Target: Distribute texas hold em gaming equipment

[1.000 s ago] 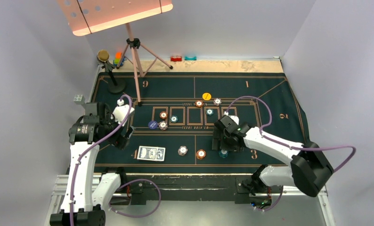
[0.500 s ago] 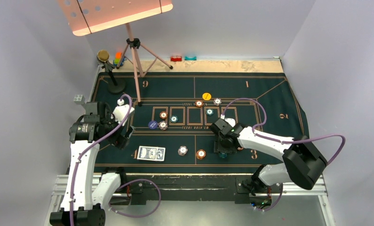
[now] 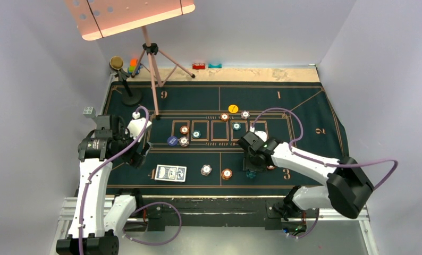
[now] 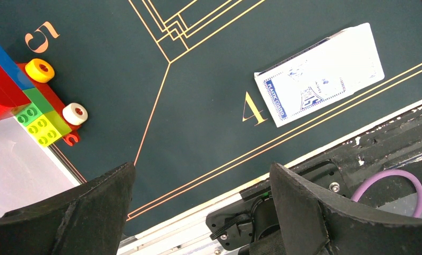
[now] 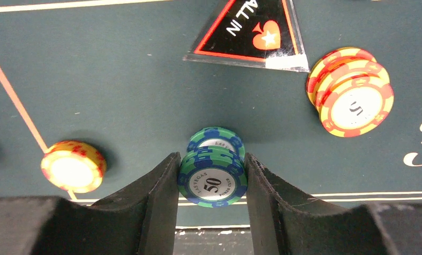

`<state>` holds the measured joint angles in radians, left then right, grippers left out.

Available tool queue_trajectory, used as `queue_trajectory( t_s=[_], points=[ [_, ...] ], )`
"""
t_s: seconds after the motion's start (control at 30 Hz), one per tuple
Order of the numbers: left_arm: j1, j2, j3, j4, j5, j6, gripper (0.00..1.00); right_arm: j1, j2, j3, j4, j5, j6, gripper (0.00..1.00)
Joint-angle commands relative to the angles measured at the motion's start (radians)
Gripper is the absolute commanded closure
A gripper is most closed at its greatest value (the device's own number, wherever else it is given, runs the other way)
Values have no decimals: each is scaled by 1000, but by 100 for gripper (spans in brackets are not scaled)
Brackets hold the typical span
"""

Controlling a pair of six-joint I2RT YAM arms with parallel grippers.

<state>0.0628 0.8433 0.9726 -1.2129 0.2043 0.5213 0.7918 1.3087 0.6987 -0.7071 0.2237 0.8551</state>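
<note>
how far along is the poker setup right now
Looks partway. Done: single chips lie in and around the centre boxes. In hand: the right gripper is closed on a green 50 chip near the 3, beside an orange stack and the all-in marker. Left: the card deck lies undealt by the 4, the left gripper open and empty near it.

50 on green chip point(image 5: 213, 183), ALL IN on marker point(image 5: 249, 32)

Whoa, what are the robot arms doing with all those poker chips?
The right pincer is pinching a green-and-blue chip marked 50 between its fingers, low over the dark green mat, with another green chip right behind it. The left pincer hangs wide open and empty above the mat, near the deck of cards.
</note>
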Motion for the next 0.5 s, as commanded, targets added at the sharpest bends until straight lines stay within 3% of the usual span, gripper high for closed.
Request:
queue_trajectory(
  t_s=[0.0,0.13,0.33,0.47],
  points=[
    [-5,-7,17,23,0,23,0,1,-84,113,-92,71,4,70],
    [-6,-7,17,24,0,26,0,-68,-111,140,-137,118,-13,71],
    [-5,-6,3,23,12,39,0,-374,-205,112,-60,103,-89,71],
    [-6,2,-2,25,24,45,0,-535,-175,119,-10,79,-135,71]
  ],
)
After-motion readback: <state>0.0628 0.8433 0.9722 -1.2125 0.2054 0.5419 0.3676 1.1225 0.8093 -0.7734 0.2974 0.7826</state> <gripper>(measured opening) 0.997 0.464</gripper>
